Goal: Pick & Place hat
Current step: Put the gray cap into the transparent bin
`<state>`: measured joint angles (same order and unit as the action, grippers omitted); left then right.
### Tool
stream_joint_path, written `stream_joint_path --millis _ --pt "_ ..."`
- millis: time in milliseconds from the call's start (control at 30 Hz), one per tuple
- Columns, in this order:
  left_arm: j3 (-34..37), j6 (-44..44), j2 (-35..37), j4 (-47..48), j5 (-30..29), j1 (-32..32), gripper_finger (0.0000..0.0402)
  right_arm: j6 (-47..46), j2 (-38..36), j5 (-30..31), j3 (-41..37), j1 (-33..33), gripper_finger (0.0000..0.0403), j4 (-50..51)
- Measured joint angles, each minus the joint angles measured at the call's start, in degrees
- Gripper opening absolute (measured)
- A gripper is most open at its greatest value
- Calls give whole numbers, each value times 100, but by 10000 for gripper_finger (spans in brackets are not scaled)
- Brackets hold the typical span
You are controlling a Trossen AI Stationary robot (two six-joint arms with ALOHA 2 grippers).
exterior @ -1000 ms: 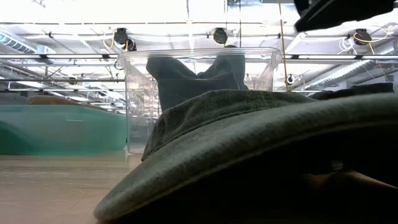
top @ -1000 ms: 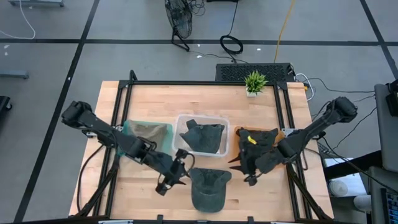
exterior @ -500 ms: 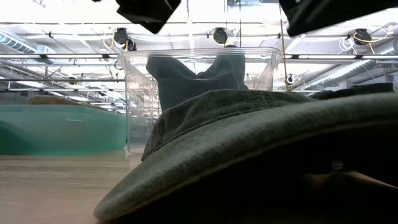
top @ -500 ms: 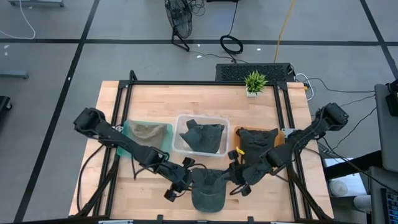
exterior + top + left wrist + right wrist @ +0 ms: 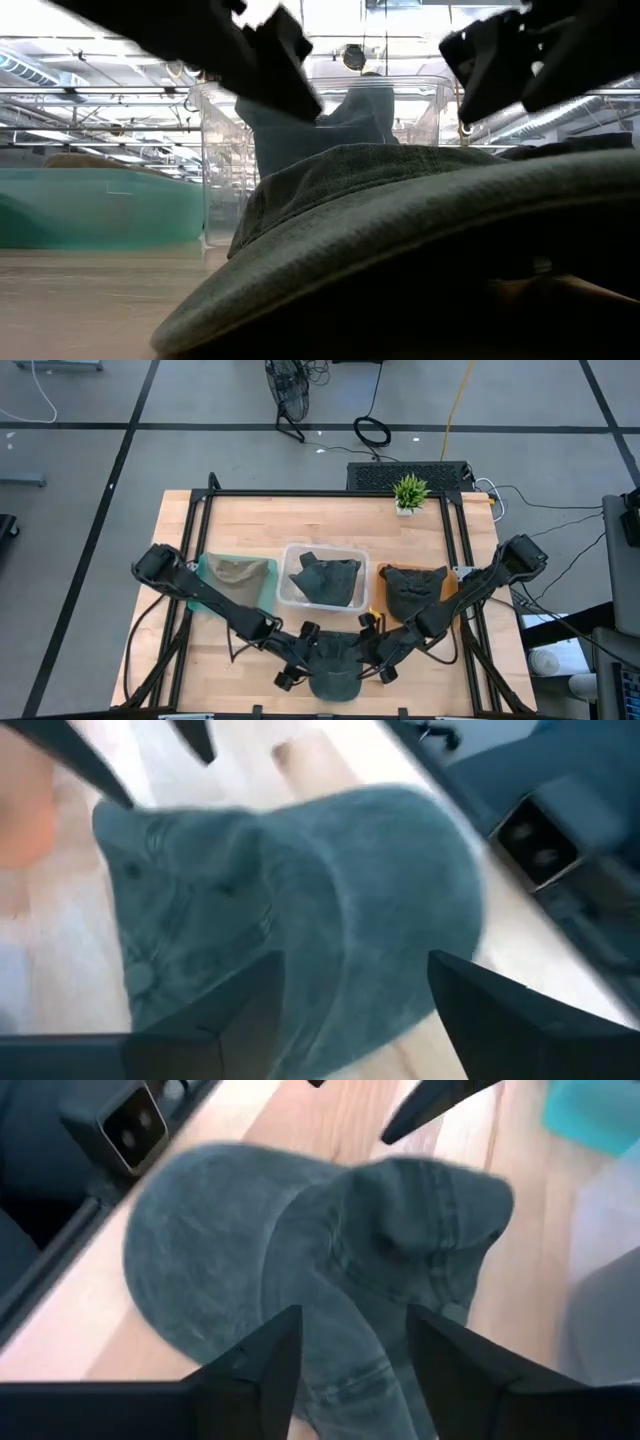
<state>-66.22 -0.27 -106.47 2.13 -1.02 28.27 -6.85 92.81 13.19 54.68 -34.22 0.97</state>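
Note:
A dark green cap (image 5: 335, 665) lies on the table near its near edge, crown up; it fills the low view (image 5: 400, 230). My left gripper (image 5: 304, 655) hangs open at the cap's left side, and my right gripper (image 5: 371, 652) hangs open at its right side. Each wrist view looks down on the cap (image 5: 300, 890) (image 5: 300, 1250) between that arm's spread fingers. In the low view both grippers (image 5: 265, 55) (image 5: 520, 55) are just above the crown, apart from it.
Behind the cap stand a clear bin (image 5: 322, 550) with a dark cap inside, a teal bin (image 5: 205, 565) with a tan cap to its left, and an orange tray (image 5: 452, 575) with another dark cap to its right. A small plant (image 5: 409, 493) is at the far edge.
Both grippers have moved inward and down toward the cap, the left one toward the table's right, the right one toward the left and the near edge. They now flank the cap, which has stayed where it was.

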Motion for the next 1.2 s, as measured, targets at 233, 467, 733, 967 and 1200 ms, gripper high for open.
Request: stream_joint_path --millis 233,467,733,967,1200 --pt "2 0 -395 -268 -208 -87 262 -275 393 -139 0 2 185 -92" --pt "2 -186 -480 -380 -207 -208 228 -305 678 -136 -4 7 163 -421" --pt "2 -324 -572 -306 -182 -259 158 -280 797 -136 -4 13 131 -466" --pt "2 -336 -573 -286 -52 -260 84 -144 797 -136 -4 13 50 -498" --pt "2 -336 -573 -271 -30 -254 10 26 797 -140 -9 13 5 -647"
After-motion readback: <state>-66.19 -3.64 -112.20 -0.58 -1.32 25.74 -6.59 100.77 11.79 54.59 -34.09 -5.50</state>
